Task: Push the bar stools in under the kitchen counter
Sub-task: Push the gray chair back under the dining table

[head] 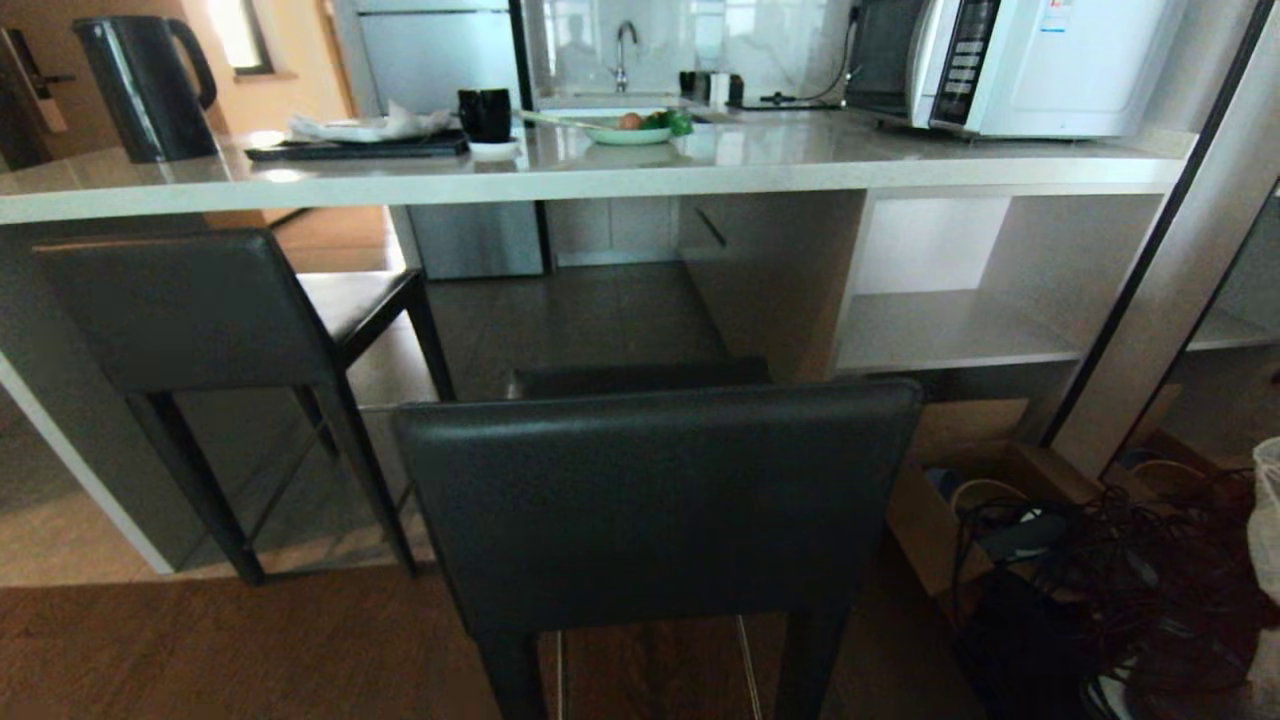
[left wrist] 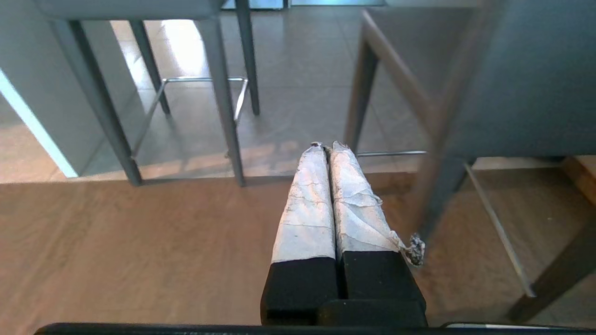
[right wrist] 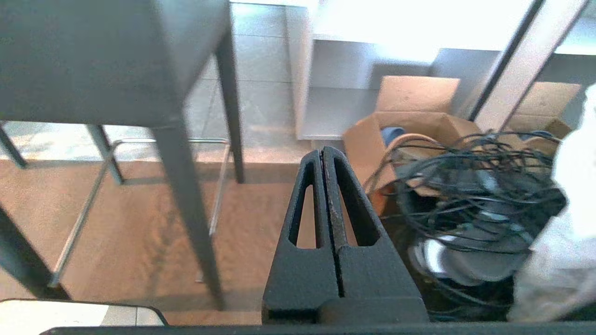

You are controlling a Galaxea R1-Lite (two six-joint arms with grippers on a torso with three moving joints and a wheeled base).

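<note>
Stools [head: 655,500] ahead of both grippers [left wrist: 326,145] [right wrist: 322,150]; jaws pressed together, touching nothing.

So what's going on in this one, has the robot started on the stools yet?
Not yet. The robot faces the kitchen counter with both bar stools pulled out: the near stool directly before it, the far stool to its left, angled beside the counter's end. Neither gripper touches anything: the left gripper and right gripper are shut and empty, held low above the wood floor.
</note>
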